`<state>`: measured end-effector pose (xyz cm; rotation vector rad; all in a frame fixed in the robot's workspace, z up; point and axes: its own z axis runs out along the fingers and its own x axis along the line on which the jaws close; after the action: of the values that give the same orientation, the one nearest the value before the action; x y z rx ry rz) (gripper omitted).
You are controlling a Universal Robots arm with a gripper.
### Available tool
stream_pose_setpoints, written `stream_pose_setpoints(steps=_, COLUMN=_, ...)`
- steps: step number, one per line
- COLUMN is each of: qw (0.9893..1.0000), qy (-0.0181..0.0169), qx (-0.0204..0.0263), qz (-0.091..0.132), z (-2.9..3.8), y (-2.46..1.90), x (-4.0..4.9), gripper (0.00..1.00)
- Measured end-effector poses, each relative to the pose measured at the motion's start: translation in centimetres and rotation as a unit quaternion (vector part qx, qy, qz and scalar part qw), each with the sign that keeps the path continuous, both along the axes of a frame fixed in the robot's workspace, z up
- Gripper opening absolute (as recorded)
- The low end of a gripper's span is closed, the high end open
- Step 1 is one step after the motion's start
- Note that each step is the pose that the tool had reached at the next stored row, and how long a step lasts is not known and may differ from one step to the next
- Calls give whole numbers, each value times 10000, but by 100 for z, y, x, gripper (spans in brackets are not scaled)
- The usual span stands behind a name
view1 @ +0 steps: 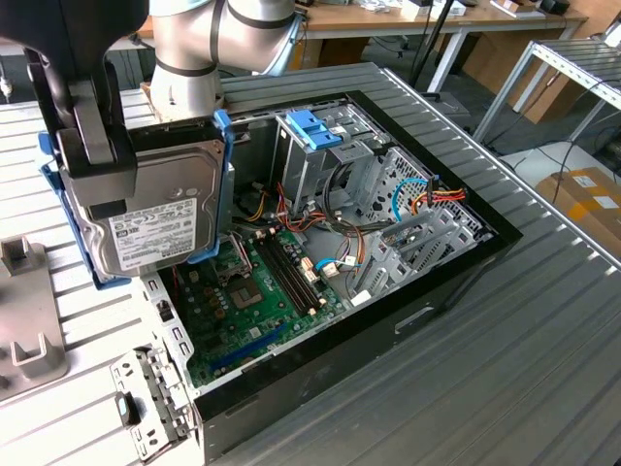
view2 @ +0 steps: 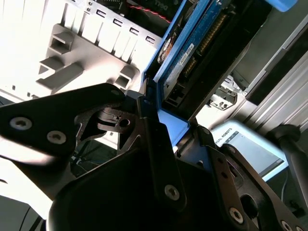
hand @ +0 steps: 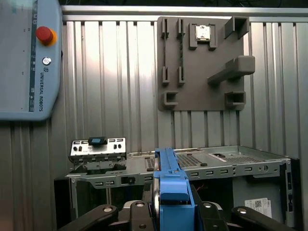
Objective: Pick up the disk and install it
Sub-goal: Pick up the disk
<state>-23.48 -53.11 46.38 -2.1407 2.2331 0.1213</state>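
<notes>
The disk (view1: 160,209), a grey-metal drive with a white label and blue carrier rails, hangs upright above the open computer case (view1: 466,262), at the case's end on the exterior view's left. My gripper (view1: 97,180) is shut on it, one black finger lying across its labelled face. In the second wrist view the disk (view2: 192,53) shows edge-on, clamped between my gripper's (view2: 168,139) black fingers (view2: 154,130). Its blue rail (hand: 171,187) rises from my gripper (hand: 171,214) in the first wrist view.
Inside the case lie a green motherboard (view1: 262,291), loose cables and a metal drive cage with a bare blue bracket (view1: 312,126). A grey fixture plate (hand: 202,62) and a teach pendant (hand: 24,57) rest on the ribbed metal table (view1: 543,369).
</notes>
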Motion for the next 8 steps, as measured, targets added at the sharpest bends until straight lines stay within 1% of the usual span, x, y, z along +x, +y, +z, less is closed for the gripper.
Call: stream_pose_setpoints(steps=8, qw=10000, qy=0, qx=0, qz=0, z=-7, y=-31, x=37, gripper=37)
